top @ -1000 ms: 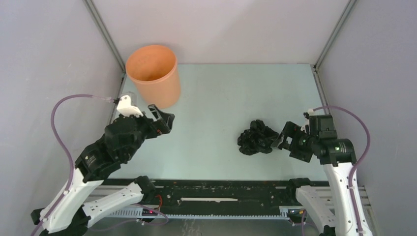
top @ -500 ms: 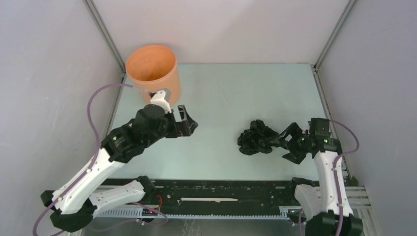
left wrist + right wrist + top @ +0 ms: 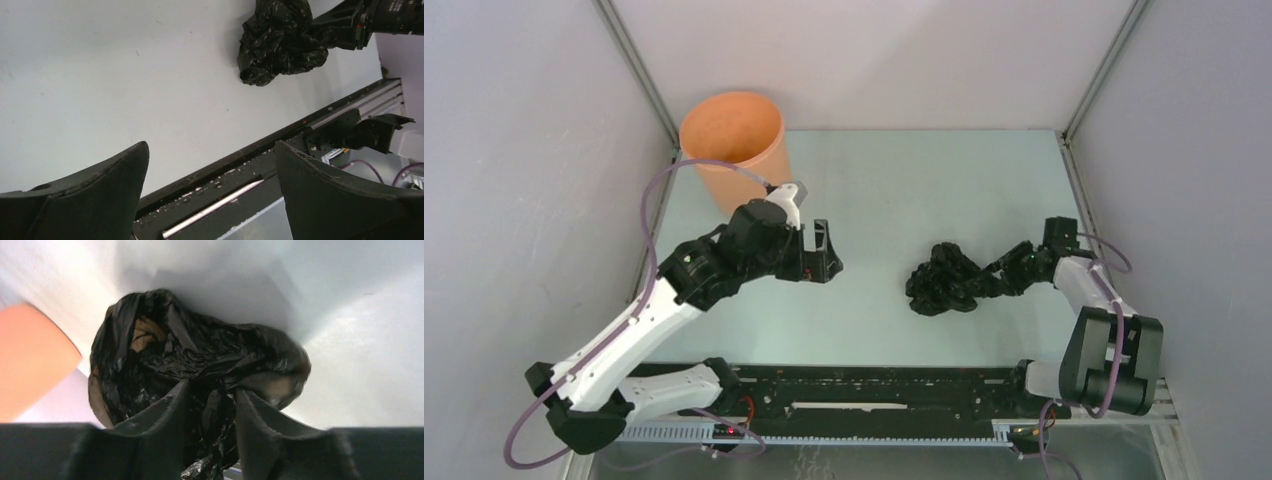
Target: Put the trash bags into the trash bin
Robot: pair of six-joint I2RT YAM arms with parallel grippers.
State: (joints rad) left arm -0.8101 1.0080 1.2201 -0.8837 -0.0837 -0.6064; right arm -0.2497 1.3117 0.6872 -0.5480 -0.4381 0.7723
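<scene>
Bare table (image 3: pixel 874 190) from trash bag (image 3: pixel 942 282) to trash bin (image 3: pixel 732 140), left end effector (image 3: pixel 822 252) partway

— What colour are the arms?
— The left arm (image 3: pixel 639 330) and the right arm (image 3: pixel 1089 285) both have white shells on the long links and black housings at the joints.
— Any cables?
— A thin purple cable (image 3: pixel 650 225) loops along each.
— And the ends?
— The left tool (image 3: pixel 826 252) has two broad matte-black fingers (image 3: pixel 100 195), curved, with scuffed edges. The right tool (image 3: pixel 210 390) has the same black fingers, tapering to narrow tips.
</scene>
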